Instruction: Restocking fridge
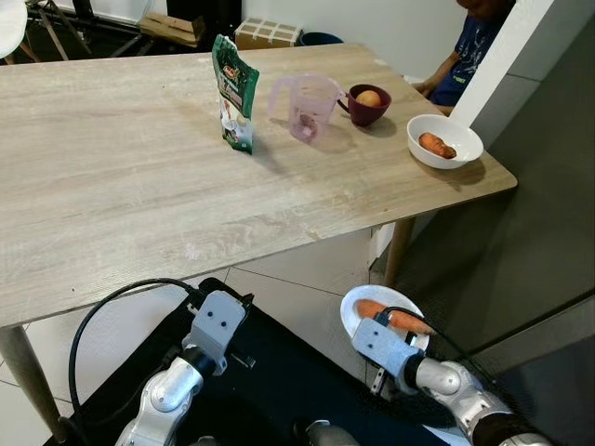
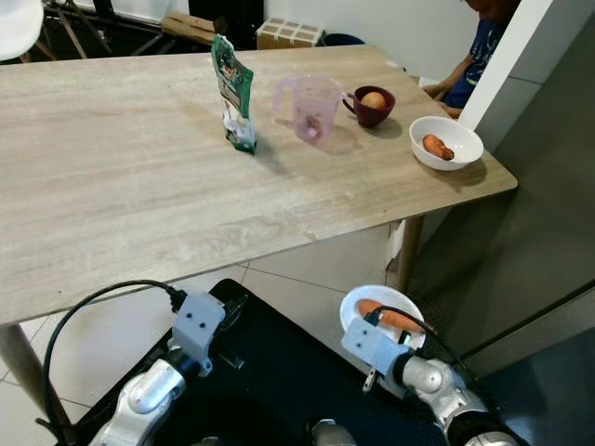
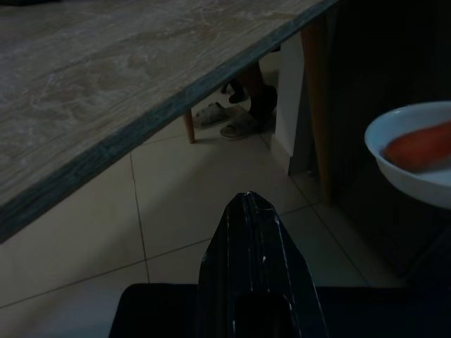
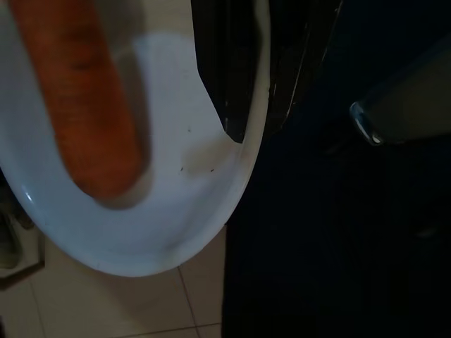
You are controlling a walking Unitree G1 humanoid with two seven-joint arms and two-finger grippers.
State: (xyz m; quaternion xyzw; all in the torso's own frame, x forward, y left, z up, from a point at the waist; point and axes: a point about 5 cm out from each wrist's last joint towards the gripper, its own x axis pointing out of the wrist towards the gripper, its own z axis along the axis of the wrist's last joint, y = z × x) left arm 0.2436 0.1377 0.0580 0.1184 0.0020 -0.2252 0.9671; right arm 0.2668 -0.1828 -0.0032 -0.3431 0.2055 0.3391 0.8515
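- Right tool (image 4: 246, 77) is clamped on the white plate's (image 1: 353, 311) rim, low beside the worktop (image 1: 112, 186); its carrot (image 1: 390, 317) could roll off if tilted.
- Left tool (image 3: 248, 211), fingers together, hangs idle.
- Farther, the bowl (image 1: 444, 139) sits near the worktop's edge, liable to a knock.

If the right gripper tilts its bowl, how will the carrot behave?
The carrot lies loose in the smooth white bowl, so it would probably slide or roll toward the low side. The right gripper pinches only the rim, so the bowl may tip easily.
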